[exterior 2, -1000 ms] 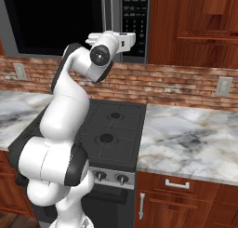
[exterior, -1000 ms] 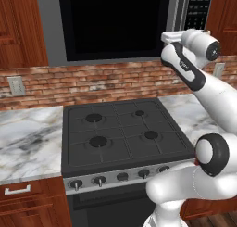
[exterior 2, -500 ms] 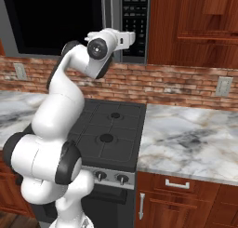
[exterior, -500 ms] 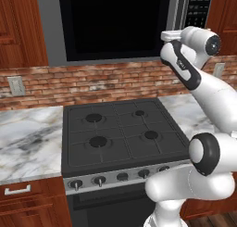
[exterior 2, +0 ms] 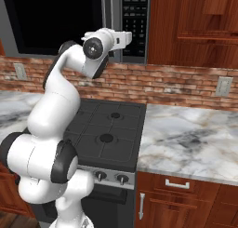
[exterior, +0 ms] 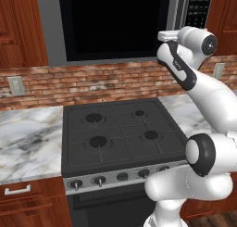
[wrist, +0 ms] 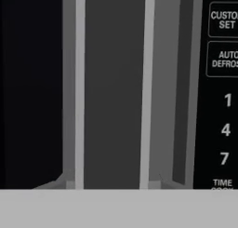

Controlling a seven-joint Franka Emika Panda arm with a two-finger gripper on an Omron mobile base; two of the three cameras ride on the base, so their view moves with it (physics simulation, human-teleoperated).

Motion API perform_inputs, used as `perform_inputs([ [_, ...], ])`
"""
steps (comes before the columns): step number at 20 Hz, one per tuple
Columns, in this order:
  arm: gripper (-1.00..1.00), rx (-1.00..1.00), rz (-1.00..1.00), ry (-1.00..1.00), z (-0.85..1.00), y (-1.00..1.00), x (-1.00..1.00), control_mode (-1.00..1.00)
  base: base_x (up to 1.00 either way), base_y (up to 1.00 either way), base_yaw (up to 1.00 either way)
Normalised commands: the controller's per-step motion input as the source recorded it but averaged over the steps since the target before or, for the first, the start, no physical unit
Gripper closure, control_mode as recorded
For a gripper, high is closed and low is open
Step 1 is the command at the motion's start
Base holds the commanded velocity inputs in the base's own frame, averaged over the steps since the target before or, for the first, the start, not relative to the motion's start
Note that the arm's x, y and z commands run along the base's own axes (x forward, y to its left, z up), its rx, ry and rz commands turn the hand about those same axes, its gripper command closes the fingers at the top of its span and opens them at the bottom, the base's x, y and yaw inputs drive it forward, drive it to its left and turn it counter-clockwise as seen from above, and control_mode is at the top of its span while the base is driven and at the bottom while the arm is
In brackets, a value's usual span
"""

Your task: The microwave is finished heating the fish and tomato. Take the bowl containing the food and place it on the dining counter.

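The microwave (exterior: 115,22) hangs above the stove with its black glass door closed. The bowl, the fish and the tomato are hidden behind that door. The dining counter is out of view. My gripper (exterior: 163,35) is raised to the lower end of the long vertical door handle (exterior: 175,10), beside the keypad strip (exterior 2: 135,17). From the right, the gripper (exterior 2: 126,37) points at the microwave's front. The handle (wrist: 114,83) runs straight up the middle of the hand view, very close, with the keypad (wrist: 223,101) to its right. The fingertips are hidden, so the frames do not show whether they grip the handle.
A black four-burner stove (exterior: 120,133) sits directly under the microwave and my arm. Marble worktops (exterior: 28,138) (exterior 2: 195,138) flank it, backed by a brick wall. Reddish wood cabinets (exterior 2: 195,27) stand to the right of the microwave.
The hand has edged slightly closer to the microwave handle and the elbow has shifted a little. The door stays closed.
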Motion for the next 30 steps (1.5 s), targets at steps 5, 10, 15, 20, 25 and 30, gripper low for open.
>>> perform_inputs([
  [5, 1.0, 0.0, 0.0, 0.01, 0.03, 0.0, -0.12, -1.0, 0.0, 0.0, 0.0],
  [10, 1.0, 0.0, 0.0, 0.02, 0.25, 0.0, -0.52, -1.0, 0.0, 0.0, 0.0],
  [15, 1.0, 0.0, -0.03, 0.03, 0.38, 0.0, -0.66, -1.0, 0.0, 0.0, 0.0],
  [20, 1.0, 0.0, -0.06, 0.04, 0.45, 0.11, -0.75, -1.0, 0.0, 0.0, 0.0],
  [25, 1.0, 0.0, -0.13, 0.04, 0.54, 0.2, -0.93, -1.0, 0.0, 0.0, 0.0],
  [30, 1.0, 0.0, -0.15, 0.02, 0.62, 0.18, -1.0, -1.0, 0.0, 0.0, 0.0],
])
